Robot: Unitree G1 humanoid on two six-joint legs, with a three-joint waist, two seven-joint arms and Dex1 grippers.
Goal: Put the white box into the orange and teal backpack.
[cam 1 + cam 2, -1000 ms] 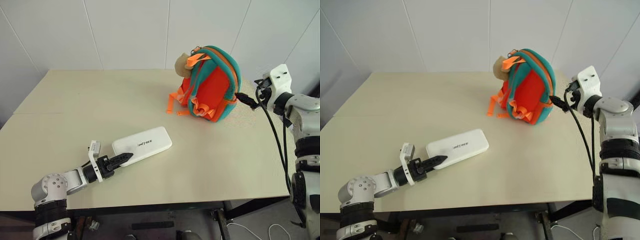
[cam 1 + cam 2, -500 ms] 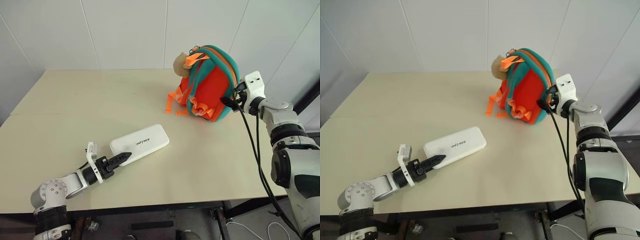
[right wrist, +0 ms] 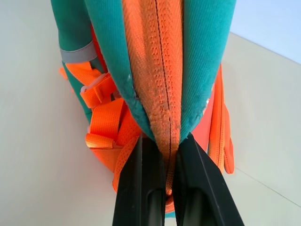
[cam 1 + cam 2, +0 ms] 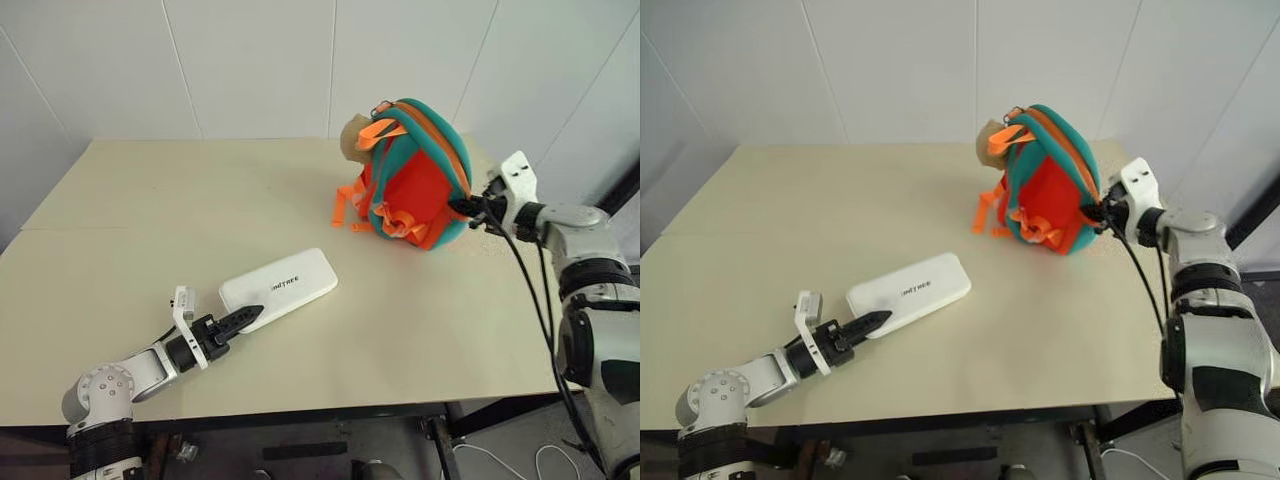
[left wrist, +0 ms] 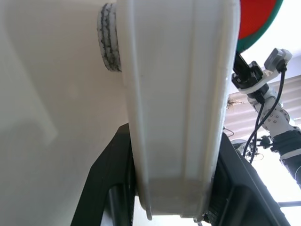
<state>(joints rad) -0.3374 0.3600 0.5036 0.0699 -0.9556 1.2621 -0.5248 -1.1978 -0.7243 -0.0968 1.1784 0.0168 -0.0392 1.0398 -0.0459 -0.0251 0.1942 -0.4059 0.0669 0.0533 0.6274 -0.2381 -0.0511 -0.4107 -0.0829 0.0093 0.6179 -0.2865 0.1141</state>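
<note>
On table (image 4: 120, 200), backpack (image 4: 425, 190), white box (image 4: 280, 285)

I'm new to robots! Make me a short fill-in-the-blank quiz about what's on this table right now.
1. The flat white rectangular box lies on the beige ____.
2. The left gripper is clamped on one ____ of the box.
3. The right gripper is pinching the orange ____ strip of the small orange and teal backpack.
4. The backpack stands ____.

Missing words: table; end; zipper; upright
</note>
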